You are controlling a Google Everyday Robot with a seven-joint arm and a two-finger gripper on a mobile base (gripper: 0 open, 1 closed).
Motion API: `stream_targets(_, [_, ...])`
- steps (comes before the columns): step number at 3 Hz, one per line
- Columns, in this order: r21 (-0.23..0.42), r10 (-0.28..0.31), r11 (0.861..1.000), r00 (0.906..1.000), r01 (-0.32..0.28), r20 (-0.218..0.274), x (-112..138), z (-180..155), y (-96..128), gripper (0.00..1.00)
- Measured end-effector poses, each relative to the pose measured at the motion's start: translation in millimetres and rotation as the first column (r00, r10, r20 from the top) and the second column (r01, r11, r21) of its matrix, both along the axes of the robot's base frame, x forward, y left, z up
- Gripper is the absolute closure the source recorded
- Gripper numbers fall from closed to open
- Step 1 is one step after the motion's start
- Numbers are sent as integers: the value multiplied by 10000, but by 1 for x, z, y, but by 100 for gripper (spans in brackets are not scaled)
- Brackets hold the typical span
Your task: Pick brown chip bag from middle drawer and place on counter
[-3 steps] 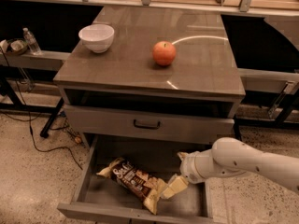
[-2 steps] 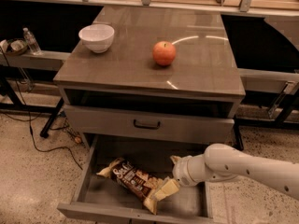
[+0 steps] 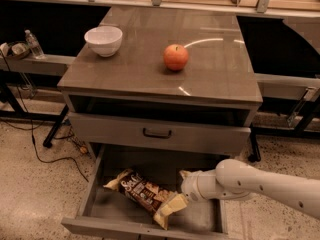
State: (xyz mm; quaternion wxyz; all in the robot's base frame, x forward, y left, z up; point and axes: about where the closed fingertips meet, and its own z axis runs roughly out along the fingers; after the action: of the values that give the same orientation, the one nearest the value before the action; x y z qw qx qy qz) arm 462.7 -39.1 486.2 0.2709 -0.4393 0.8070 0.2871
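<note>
Low down, the gripper (image 3: 186, 190) sits in the open middle drawer (image 3: 125, 227) at one cream-yellow end of the brown chip bag (image 3: 144, 194) lying there; it is open, not grasping. An apple (image 3: 176, 57) and bowl (image 3: 103, 40) stand on the counter (image 3: 150, 81).

I see a glossy, reflective surface (image 3: 215, 81), a crinkly brown chip bag (image 3: 142, 193), and my smooth white hand (image 3: 185, 188) at the bag's 3 o'clock.

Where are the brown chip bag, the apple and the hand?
brown chip bag (image 3: 142, 193): camera view, its dark brown middle.
apple (image 3: 176, 57): camera view, its front face.
hand (image 3: 186, 188): camera view, its tip, beside the bag's right end.
</note>
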Motion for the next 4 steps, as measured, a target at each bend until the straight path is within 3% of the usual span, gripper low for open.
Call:
stream_targets(2, [760,-591,9950,9956,646,-720,-10,-30,53,0])
stream_targets(3, [989,-737,9917,9939,816,-816,-17,-52,77,0])
stream_targets(4, [1110,-1209,9856,9905,1277,-658,-14,-72,88,16])
